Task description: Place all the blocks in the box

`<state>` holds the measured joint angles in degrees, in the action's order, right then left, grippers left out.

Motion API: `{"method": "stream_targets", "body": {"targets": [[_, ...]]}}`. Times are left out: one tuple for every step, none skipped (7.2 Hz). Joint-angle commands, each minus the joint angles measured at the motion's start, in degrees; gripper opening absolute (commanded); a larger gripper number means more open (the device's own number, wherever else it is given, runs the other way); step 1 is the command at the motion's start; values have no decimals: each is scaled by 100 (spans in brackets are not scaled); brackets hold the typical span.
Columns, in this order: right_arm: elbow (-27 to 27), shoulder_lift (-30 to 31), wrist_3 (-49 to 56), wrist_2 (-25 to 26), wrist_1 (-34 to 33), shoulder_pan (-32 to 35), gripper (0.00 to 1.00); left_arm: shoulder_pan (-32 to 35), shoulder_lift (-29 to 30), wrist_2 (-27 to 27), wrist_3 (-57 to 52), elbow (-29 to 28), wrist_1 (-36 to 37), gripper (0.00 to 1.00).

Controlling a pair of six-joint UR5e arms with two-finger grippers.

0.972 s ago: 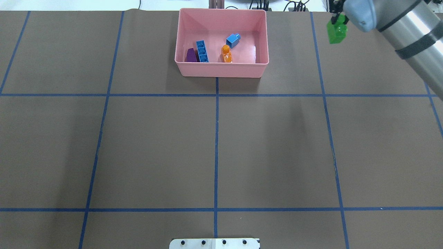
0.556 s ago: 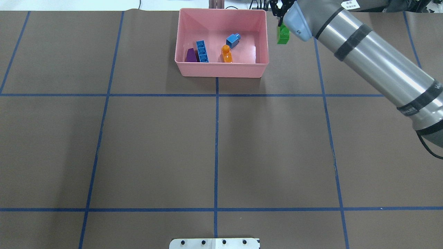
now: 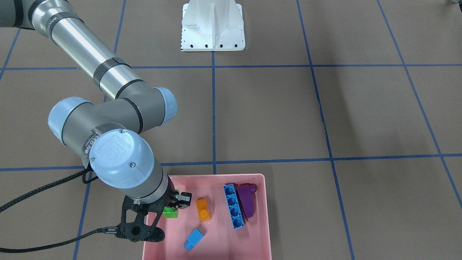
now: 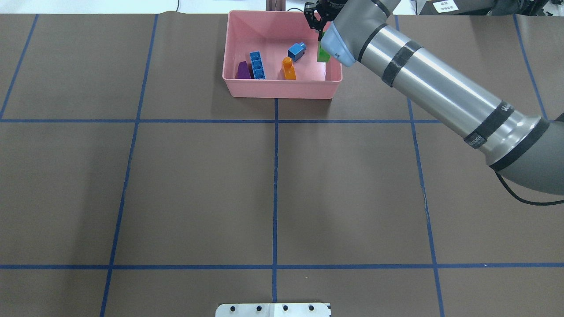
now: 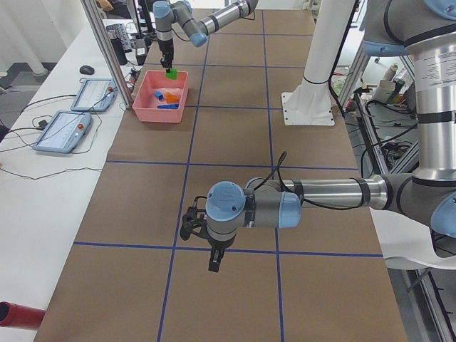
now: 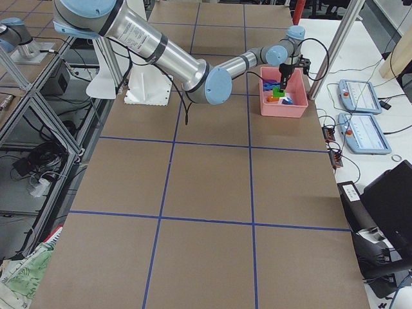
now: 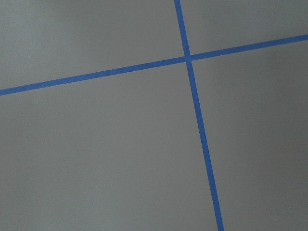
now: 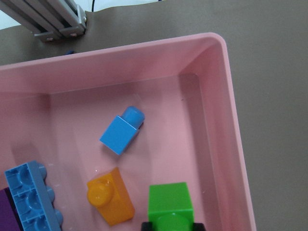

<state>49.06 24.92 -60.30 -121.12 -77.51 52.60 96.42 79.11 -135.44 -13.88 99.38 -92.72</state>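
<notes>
My right gripper (image 4: pixel 320 44) is shut on the green two-stud block (image 4: pixel 323 55) and holds it over the right part of the pink box (image 4: pixel 282 89). The right wrist view shows the green block (image 8: pixel 169 204) between the fingertips, above the box floor. The orange block (image 4: pixel 288 69), the small light-blue block (image 4: pixel 297 51), the long light-blue block (image 4: pixel 257 65) and the purple sloped block (image 4: pixel 243 70) lie inside the box. My left gripper (image 5: pixel 212 258) hangs over bare table far from the box, in the exterior left view only. I cannot tell if it is open.
The box stands at the table's far edge from the robot. The white robot base (image 3: pixel 213 27) is at the near edge. Blue tape lines (image 7: pixel 192 96) grid the brown table. Tablets (image 5: pixel 64 128) lie beyond the far edge.
My right arm has swung left with the green block, from well right of the box to over the box's right part.
</notes>
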Motion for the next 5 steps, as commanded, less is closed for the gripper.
{"method": "stream_targets", "body": {"targets": [[-98, -22, -105, 150, 96, -65, 0, 0, -1, 0, -1, -15, 0, 100], [-142, -22, -87, 185, 88, -65, 93, -9, -9, 0, -1, -15, 0, 100], [-151, -31, -87, 255, 96, -65, 100, -9, -10, 0, -1, -23, 0, 100], [-142, -22, -26, 255, 96, -48, 100, 0, -10, 0, -1, -15, 0, 100], [-151, -22, 131, 255, 79, 22, 100, -9, -10, 0, -1, -15, 0, 100]]}}
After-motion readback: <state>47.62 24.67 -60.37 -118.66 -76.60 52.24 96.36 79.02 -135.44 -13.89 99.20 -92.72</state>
